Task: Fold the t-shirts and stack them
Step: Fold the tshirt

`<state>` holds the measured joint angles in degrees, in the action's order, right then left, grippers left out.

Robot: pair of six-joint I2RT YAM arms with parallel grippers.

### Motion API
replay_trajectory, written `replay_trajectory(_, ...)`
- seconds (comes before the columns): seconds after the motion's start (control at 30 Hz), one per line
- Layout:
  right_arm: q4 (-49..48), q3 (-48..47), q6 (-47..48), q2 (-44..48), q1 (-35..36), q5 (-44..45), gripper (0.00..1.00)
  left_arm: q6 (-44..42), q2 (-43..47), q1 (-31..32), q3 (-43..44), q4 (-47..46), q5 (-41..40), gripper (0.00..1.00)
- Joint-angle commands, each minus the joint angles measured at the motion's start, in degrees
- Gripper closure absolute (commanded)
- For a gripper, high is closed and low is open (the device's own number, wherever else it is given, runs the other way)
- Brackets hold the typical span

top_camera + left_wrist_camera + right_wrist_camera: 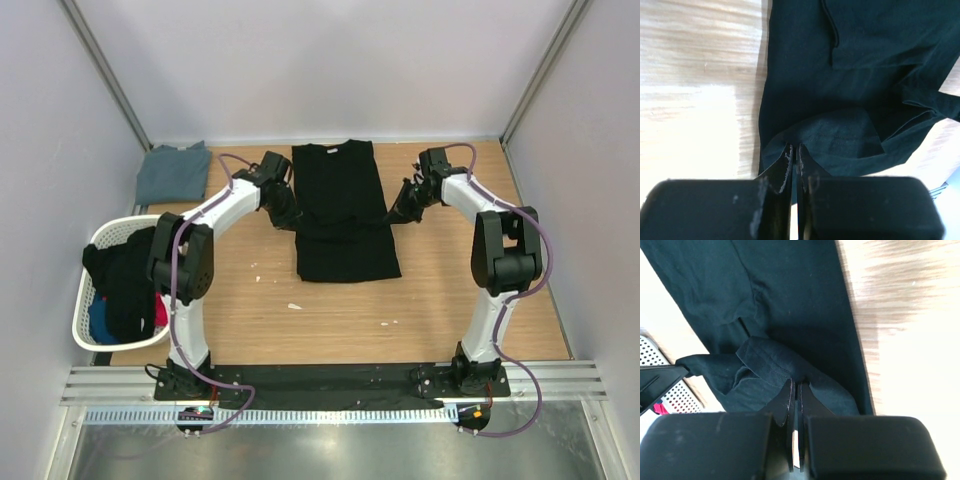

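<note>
At upper centre: black t-shirt (pixel 340 205), narrowed lengthwise on the counter (pixel 250 310), left tool (pixel 284 215) and right tool (pixel 399 212) each clamping a side edge; crosswise fold in hand, so you likely need an even lift.

large t-shirt (pixel 345 215): flat on mid surface (pixel 440 290), collar at far side | left tool (pixel 287 217): pinching its left edge | right tool (pixel 397 215): pinching its right edge | second t-shirt (pixel 175 172): far-left corner | laundry basket (pixel 80 305): left edge, before second t-shirt, clothes (pixel 125 280) inside
</note>
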<state>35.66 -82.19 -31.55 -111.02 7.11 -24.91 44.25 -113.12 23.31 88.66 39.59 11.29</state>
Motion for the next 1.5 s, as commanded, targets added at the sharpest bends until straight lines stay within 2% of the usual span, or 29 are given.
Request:
replay_trajectory(0.0,-2.6,-2.6,1.0,-0.2,-0.6,-0.6,0.99,-1.7,-1.1,-0.8,2.9,-1.8,-0.7,1.0)
replay_trajectory(0.43,-2.2,-7.5,2.0,-5.5,-1.2,-0.5,0.99,-2.9,-4.7,-1.3,5.1,-2.2,-0.6,1.0)
replay_trajectory(0.63,-2.2,-8.5,2.6,-6.1,-1.1,1.3,0.98,-4.3,-7.0,-1.5,10.0,0.1,-2.1,0.99)
replay_trajectory(0.67,-2.0,-9.8,2.7,-6.3,-1.1,1.5,0.84,-4.5,-7.3,-1.6,10.8,0.7,-2.4,0.98)
replay_trajectory(0.73,-1.1,-11.4,2.5,-6.8,-1.1,1.4,0.71,-5.3,-7.6,-2.0,13.5,2.6,-3.1,0.87)
replay_trajectory(0.77,-0.7,-13.2,2.5,-6.9,-1.2,0.7,0.58,-5.6,-7.6,-2.1,14.5,3.1,-3.4,0.75)
replay_trajectory(0.8,-0.4,-14.2,2.5,-7.0,-1.1,0.4,0.53,-6.0,-7.3,-2.2,15.2,3.3,-3.3,0.53)
replay_trajectory(0.87,0.8,-17.3,2.6,-6.5,-1.1,-0.1,0.47,-6.5,-6.2,-2.7,17.8,4.3,-3.1,0.41)
replay_trajectory(0.9,1.2,-18.1,2.8,-5.9,-1.1,-0.1,0.43,-6.8,-5.7,-2.8,18.7,5.0,-3.4,0.31)
replay_trajectory(0.97,2.3,-19.6,3.9,-3.6,-0.9,-0.1,0.37,-7.4,-3.0,-2.9,20.6,7.9,-3.4,0.17)
replay_trajectory(1.0,2.6,-19.4,4.4,-2.5,-0.6,-0.1,0.34,-7.3,-1.3,-2.8,20.0,8.6,-2.7,0.14)
replay_trajectory(1.07,2.4,-16.9,6.0,1.0,1.1,0.1,0.33,-5.8,5.1,-2.8,12.9,7.0,-1.2,0.13)
replay_trajectory(1.13,1.3,-14.1,6.8,3.3,3.1,0.3,0.32,-4.2,9.7,-2.6,5.7,1.2,2.9,0.12)
replay_trajectory(1.17,0.6,-10.8,7.1,5.1,5.3,0.2,0.32,-2.4,12.3,-2.3,-2.8,-1.2,4.8,0.11)
replay_trajectory(1.27,-2.5,-5.0,6.9,6.7,9.9,1.2,0.32,-0.1,19.6,-2.0,-17.8,-10.9,8.0,0.11)
replay_trajectory(1.37,-7.3,-0.1,3.4,7.7,12.8,0.7,0.32,1.1,25.0,-1.3,-29.3,-23.5,9.9,0.11)
replay_trajectory(1.47,-10.8,1.9,1.8,6.5,14.8,2.1,0.32,1.1,28.8,-1.0,-34.2,-28.3,8.8,0.1)
